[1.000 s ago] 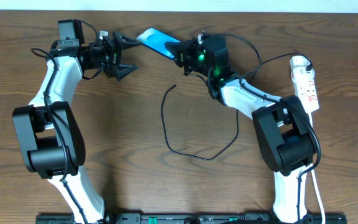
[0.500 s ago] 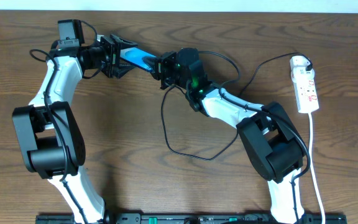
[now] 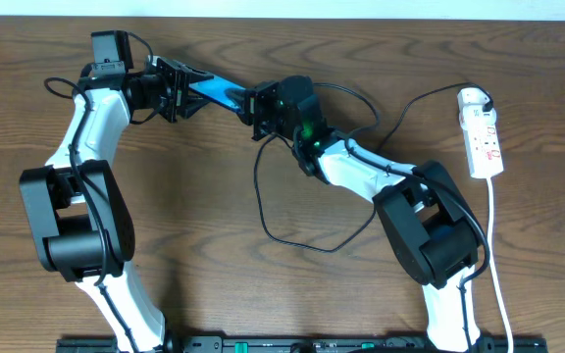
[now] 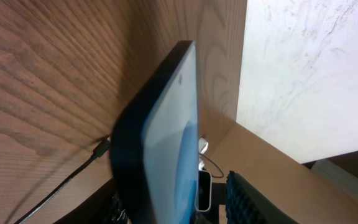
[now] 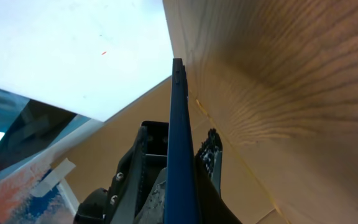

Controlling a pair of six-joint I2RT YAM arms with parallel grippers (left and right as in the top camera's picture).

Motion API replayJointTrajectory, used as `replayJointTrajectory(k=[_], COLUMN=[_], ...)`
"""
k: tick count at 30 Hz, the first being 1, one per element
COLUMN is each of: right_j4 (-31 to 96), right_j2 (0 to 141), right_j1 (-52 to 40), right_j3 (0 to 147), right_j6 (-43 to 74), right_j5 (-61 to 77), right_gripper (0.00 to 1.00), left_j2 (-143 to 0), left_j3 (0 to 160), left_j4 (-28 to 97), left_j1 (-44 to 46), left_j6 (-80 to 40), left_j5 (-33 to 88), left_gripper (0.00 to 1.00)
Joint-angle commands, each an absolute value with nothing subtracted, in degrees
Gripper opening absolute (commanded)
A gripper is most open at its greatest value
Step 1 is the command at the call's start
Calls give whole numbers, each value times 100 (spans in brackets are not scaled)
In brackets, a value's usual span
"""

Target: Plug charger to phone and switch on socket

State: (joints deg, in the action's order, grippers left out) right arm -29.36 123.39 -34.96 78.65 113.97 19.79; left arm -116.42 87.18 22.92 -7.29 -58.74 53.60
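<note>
Since a second ago the right arm has swung over towards the left one, carrying the phone (image 3: 214,93) with it, and the left gripper (image 3: 186,86) has drawn its fingers in from a wide spread.

From overhead, the phone bridges the two grippers, off the surface (image 3: 214,284). Its near end is pinched in the right gripper (image 3: 254,104) and its far end lies between the left gripper's fingers. Whether those fingers already press on it cannot be told. Both arms reach inward with their forearms stretched towards each other. The charger (image 3: 263,211) loops loose on the surface below the right gripper, with its tip just under that gripper. The socket (image 3: 484,137) lies well off to the right gripper's outer side, its white cord (image 3: 498,284) trailing down. Its red markings are too small to read.

From the left wrist, the phone (image 4: 166,143) fills the middle, tilted, its pale blue screen facing right. One dark ribbed finger pad (image 4: 244,199) stands just right of it, apart from the screen. The charger's plug tip (image 4: 102,147) lies on the wood to the left.

From the right wrist, the phone (image 5: 178,143) stands edge-on, clamped between the fingers (image 5: 132,177), with wood on the right and a white wall (image 5: 73,50) on the left.
</note>
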Motion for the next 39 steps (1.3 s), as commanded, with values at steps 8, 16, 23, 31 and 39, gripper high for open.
replayJointTrajectory(k=[8, 16, 23, 31, 39], right_j4=[-3070, -3068, -3068, -3068, -3070], right_j2=[12302, 12302, 12302, 12302, 12302], right_j1=[-3590, -3607, -3610, -3610, -3603], right_j3=[7990, 7990, 7990, 7990, 7990], right_j6=[11751, 11754, 11751, 11751, 11751], right_j5=[2187, 2263, 2265, 2263, 2263], right_gripper=[1, 2, 2, 20, 52], left_j2=[-11603, -11603, -11603, -11603, -11603], left_j3=[8735, 8735, 8735, 8735, 8735], left_j4=[2300, 2298, 2298, 2298, 2300], left_j1=[-731, -731, -731, -731, -731], left_j6=[-6031, -6036, -6036, -6034, -6031], left_j5=[5306, 5284, 5284, 5269, 5046], left_gripper=[37, 12, 8, 7, 7])
